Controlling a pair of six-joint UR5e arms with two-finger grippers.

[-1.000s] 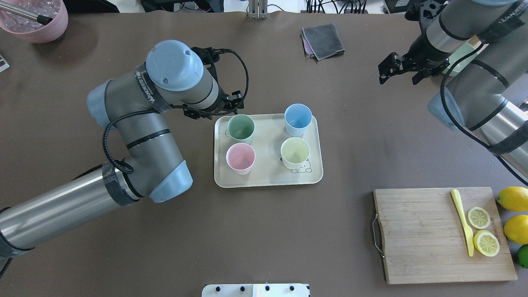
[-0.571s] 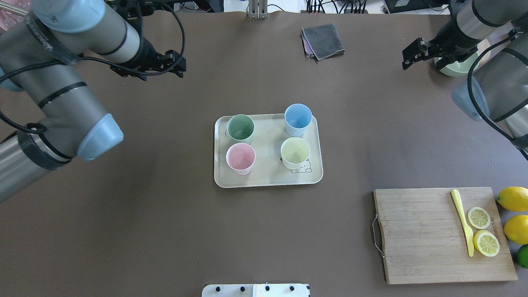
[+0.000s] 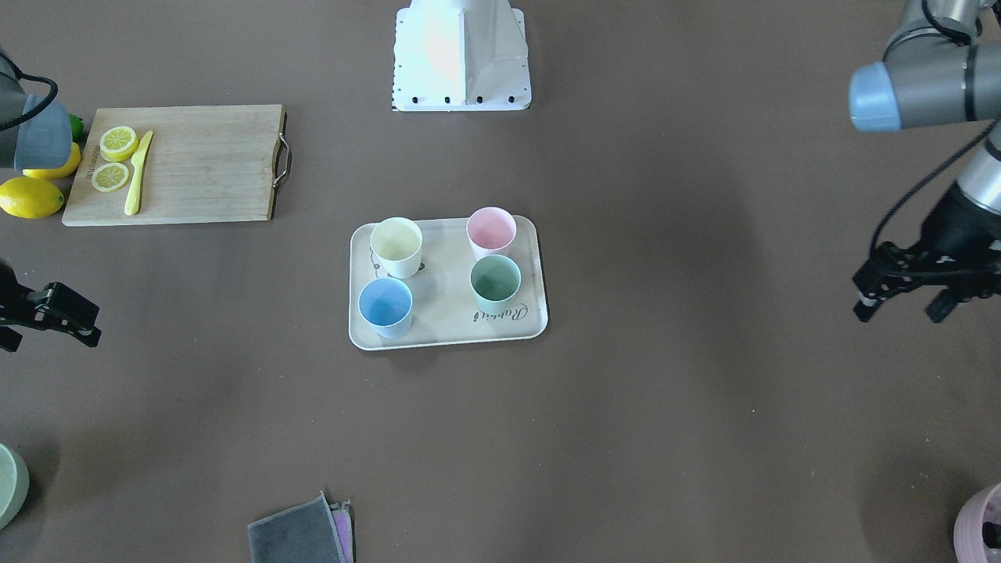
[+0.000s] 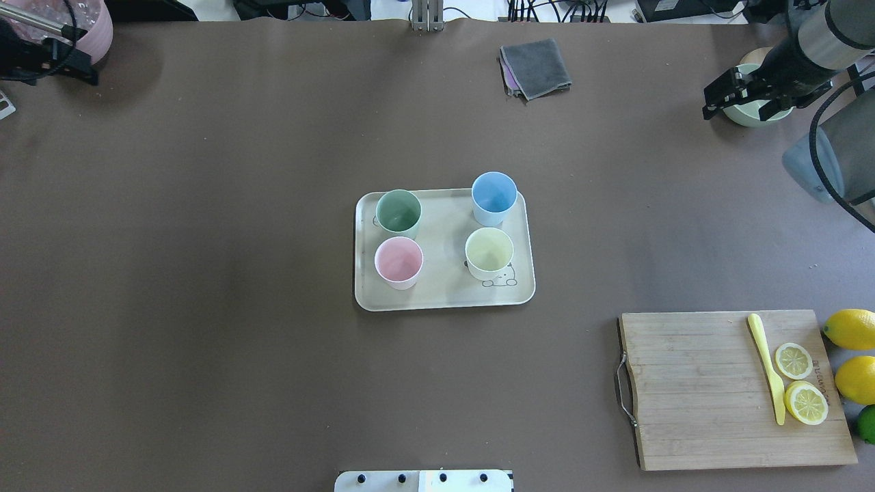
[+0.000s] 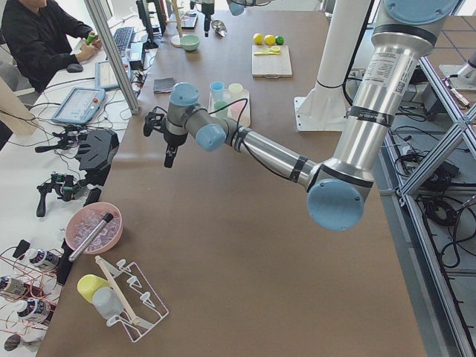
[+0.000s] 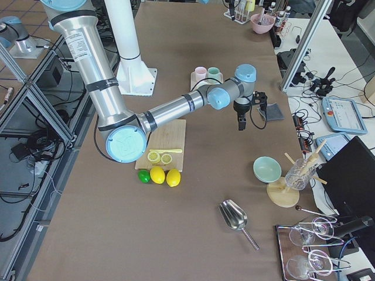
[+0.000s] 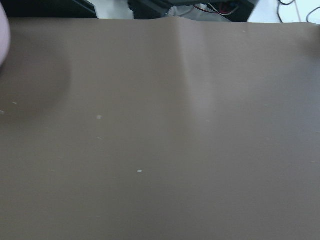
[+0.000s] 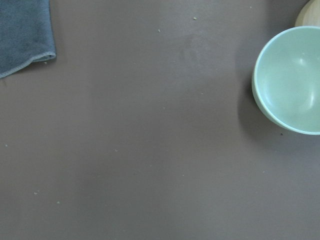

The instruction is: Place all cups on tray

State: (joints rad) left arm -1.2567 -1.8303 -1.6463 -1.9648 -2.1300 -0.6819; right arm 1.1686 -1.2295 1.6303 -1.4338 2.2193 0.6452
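The cream tray [image 4: 444, 297] lies mid-table and also shows in the front-facing view [image 3: 447, 332]. Four cups stand upright on it: mint green [image 4: 398, 212], light blue [image 4: 493, 197], pink [image 4: 398, 262] and pale yellow [image 4: 489, 253]. My left gripper [image 4: 48, 65] is open and empty at the far left corner, far from the tray; it also shows in the front-facing view [image 3: 898, 311]. My right gripper [image 4: 745, 102] is open and empty at the far right, beside the sage-green bowl [image 4: 755, 113].
A bamboo cutting board [image 4: 697, 389] with a yellow knife [image 4: 769, 372] and lemon slices [image 4: 800, 383] lies at the near right, with whole lemons [image 4: 851, 352] beside it. A grey cloth [image 4: 536, 67] lies at the back. A mauve pot [image 4: 85, 27] stands in the far left corner.
My left arm has swung away from the tray's left side, back to the far left corner. My right arm has drawn back farther right, over by the sage-green bowl. The cups have not moved.
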